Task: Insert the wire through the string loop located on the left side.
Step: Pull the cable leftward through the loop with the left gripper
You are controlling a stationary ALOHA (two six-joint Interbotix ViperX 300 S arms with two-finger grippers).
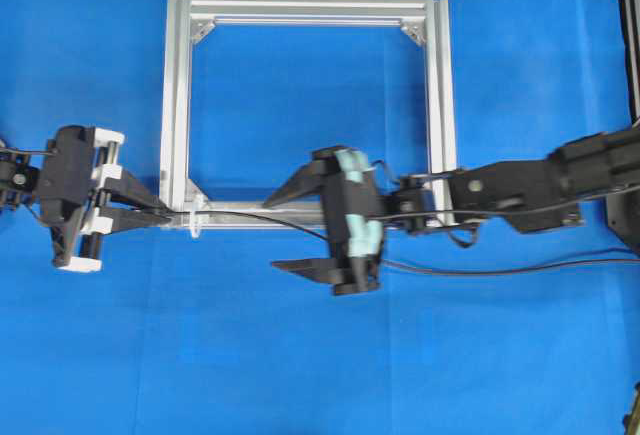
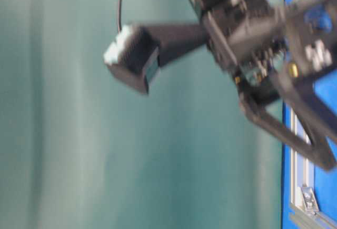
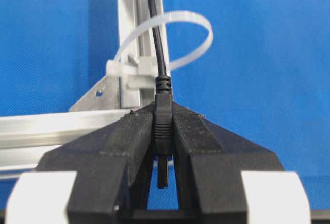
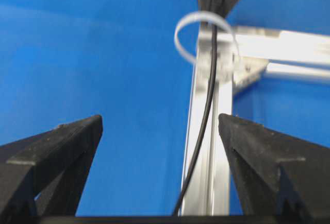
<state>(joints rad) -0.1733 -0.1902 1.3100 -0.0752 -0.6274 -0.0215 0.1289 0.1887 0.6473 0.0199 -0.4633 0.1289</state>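
Wire (image 3: 158,38) through string loop (image 3: 198,26) | left pincer (image 3: 163,126) clamps plug | frame (image 1: 436,105) beneath

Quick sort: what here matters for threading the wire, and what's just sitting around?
In play:
- wire, plug end clamped in the left end effector
- string loop, wire running through it
- right end effector, open, holding nothing

Just there:
- aluminium frame carrying the loop
- corner bracket
- blue table surface
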